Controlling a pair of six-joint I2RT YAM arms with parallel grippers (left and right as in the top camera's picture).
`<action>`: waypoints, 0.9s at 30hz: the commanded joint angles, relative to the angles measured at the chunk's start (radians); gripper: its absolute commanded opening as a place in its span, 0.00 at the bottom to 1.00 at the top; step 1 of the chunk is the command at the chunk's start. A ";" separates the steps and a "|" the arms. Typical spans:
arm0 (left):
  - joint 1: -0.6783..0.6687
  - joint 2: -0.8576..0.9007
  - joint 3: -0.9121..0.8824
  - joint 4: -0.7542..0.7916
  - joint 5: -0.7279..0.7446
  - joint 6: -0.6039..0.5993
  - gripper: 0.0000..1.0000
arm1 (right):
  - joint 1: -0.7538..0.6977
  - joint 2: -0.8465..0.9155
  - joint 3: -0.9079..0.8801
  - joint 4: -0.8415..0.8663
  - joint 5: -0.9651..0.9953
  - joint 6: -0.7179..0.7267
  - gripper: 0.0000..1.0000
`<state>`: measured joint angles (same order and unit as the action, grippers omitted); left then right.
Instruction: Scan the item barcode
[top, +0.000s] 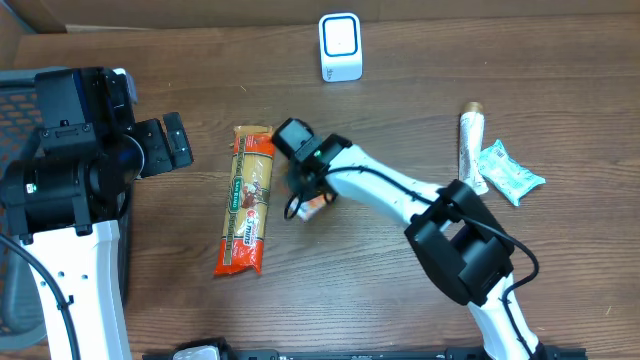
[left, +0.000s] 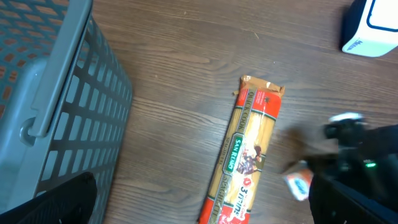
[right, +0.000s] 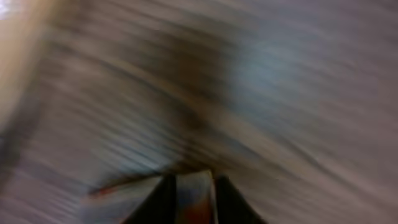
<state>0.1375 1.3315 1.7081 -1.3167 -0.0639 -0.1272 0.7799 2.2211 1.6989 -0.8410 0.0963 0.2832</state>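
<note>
A small orange-and-white packet (top: 318, 206) lies on the wooden table just right of a long spaghetti pack (top: 248, 200). My right gripper (top: 306, 188) is down over the packet. In the blurred right wrist view the packet (right: 194, 200) fills the gap between the dark fingers (right: 160, 198), and the right gripper (right: 194, 182) is opening. The white-and-blue scanner (top: 341, 46) stands at the far edge, also in the left wrist view (left: 370, 28). My left gripper (top: 165, 145) hangs open at the left, above the table, holding nothing. From there the spaghetti pack (left: 245, 155) and the packet (left: 298, 184) show.
A grey mesh basket (left: 56, 93) stands at the table's left edge, beside the left arm. A cream tube (top: 472, 150) and a teal pouch (top: 512, 172) lie at the right. The right arm (top: 400, 195) stretches across the middle.
</note>
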 joint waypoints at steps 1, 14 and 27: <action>-0.002 0.003 0.007 0.001 0.005 0.016 1.00 | -0.080 -0.063 0.080 -0.131 0.063 0.319 0.29; -0.002 0.003 0.006 0.000 0.005 0.016 1.00 | -0.196 -0.065 0.221 -0.426 -0.364 -0.253 0.46; -0.002 0.003 0.007 0.001 0.005 0.016 1.00 | 0.030 -0.065 0.183 -0.437 -0.446 -0.447 0.46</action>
<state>0.1375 1.3315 1.7081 -1.3170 -0.0639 -0.1272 0.7715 2.2017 1.8931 -1.2797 -0.3229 -0.0837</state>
